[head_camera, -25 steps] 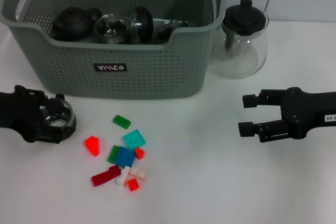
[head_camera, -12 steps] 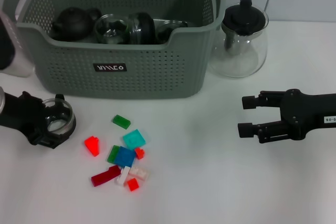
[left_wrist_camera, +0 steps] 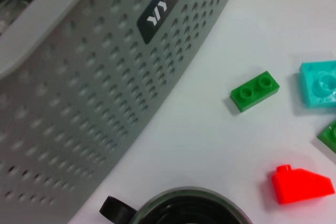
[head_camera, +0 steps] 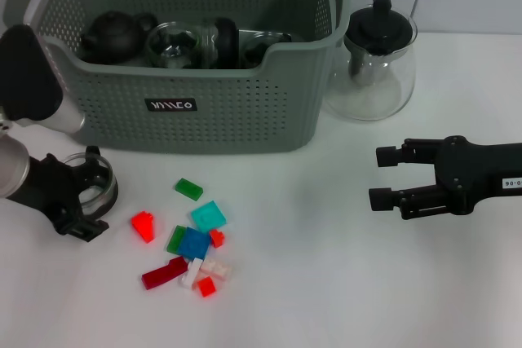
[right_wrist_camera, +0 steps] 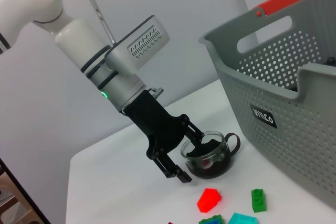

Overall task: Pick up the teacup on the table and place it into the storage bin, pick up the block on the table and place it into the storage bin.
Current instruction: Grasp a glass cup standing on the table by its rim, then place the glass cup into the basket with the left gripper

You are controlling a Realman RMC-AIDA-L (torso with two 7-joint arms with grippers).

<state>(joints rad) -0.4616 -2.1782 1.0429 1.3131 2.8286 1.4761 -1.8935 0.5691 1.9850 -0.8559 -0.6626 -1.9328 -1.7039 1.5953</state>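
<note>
The glass teacup stands on the white table at the left, in front of the storage bin. My left gripper is open over its rim, one finger inside the cup and one outside. The right wrist view shows the same: left gripper straddling the teacup's wall. Loose blocks lie in a small pile right of the cup, among them a red one, a green one and a cyan one. My right gripper hangs open and empty over the table at the right.
The bin holds a dark teapot and several glass pieces. A glass teapot with a black lid stands right of the bin. The left arm's elbow leans in front of the bin's left end.
The left arm's upper part has swung into view at the left and its wrist has turned around the teacup. The cup, the blocks and the right arm have hardly moved.
</note>
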